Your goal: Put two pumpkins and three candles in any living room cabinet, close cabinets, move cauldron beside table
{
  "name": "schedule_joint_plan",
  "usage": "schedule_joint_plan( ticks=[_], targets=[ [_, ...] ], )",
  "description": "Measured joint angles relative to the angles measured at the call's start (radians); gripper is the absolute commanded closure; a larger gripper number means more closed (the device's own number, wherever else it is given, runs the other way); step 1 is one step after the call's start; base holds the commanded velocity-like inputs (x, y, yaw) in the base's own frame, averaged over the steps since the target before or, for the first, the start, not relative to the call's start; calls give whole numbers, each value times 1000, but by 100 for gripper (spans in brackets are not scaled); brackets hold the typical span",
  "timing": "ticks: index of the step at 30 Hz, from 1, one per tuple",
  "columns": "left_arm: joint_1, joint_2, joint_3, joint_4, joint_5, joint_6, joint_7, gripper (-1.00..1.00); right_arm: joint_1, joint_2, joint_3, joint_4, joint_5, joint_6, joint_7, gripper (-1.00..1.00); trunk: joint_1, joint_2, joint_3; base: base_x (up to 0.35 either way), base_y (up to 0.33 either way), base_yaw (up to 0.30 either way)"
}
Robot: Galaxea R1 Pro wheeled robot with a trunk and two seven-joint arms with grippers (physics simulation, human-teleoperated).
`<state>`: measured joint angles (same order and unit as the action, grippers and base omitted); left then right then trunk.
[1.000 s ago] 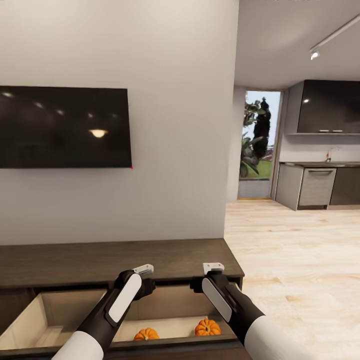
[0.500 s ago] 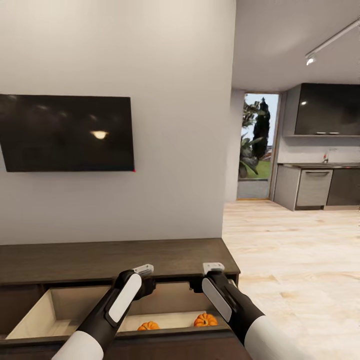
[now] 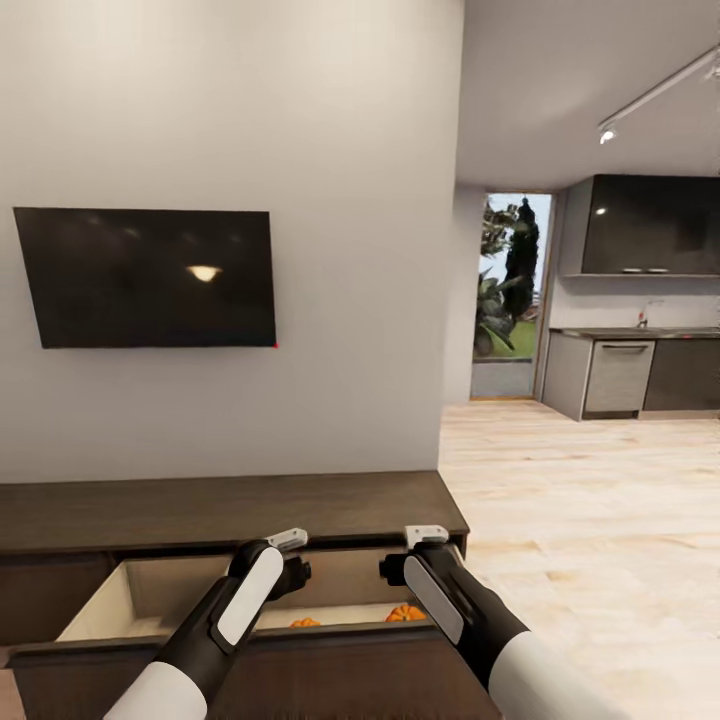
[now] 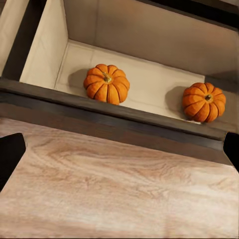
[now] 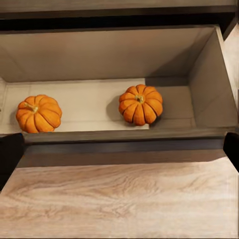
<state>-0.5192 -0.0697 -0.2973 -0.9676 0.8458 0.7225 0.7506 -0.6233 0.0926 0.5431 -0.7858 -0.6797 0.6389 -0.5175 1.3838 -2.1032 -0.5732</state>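
Two pumpkins (image 5: 141, 104) (image 5: 38, 113) sit apart inside the open cabinet (image 3: 240, 507) drawer; both empty hands (image 3: 293, 548) (image 3: 420, 545) hover above, spread wide.

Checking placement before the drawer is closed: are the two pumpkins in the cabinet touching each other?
Apart. The right wrist view shows one pumpkin and the other pumpkin with a bare strip of the cabinet's pale floor between them; the left wrist view shows the same gap.

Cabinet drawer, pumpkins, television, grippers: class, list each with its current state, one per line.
Cabinet drawer: pulled open.
Left pumpkin: upright inside the drawer.
Right pumpkin: upright inside the drawer, apart from the other.
Television: screen dark.
Left gripper: empty.
Right gripper: empty.
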Motion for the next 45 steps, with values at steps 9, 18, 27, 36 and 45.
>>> schedule_joint_plan(
  ticks=[9, 18, 27, 36, 45],
  targets=[
    [0, 0, 0, 1, 0, 0, -1, -100, 0, 0, 0, 0, 0, 0, 0, -100, -34, 63, 28, -322, 0, 0],
    [0, 0, 0, 1, -1, 0, 0, -100, 0, 0, 0, 0, 0, 0, 0, -100, -69, 126, 56, -326, 0, 0],
    [0, -1, -1, 1, -2, 0, 0, -100, 0, 0, 0, 0, 0, 0, 0, -100, -103, 189, 85, -328, 0, 0],
    [0, 0, -1, 1, -2, 0, 0, -100, 0, 0, 1, 0, 0, 0, 0, -100, -111, 203, 91, -340, 0, 0],
    [0, 0, -1, -1, -2, 0, -1, -100, 0, 0, 1, 0, 1, 0, 0, -100, -104, 190, 85, -343, 0, 0]
  ],
)
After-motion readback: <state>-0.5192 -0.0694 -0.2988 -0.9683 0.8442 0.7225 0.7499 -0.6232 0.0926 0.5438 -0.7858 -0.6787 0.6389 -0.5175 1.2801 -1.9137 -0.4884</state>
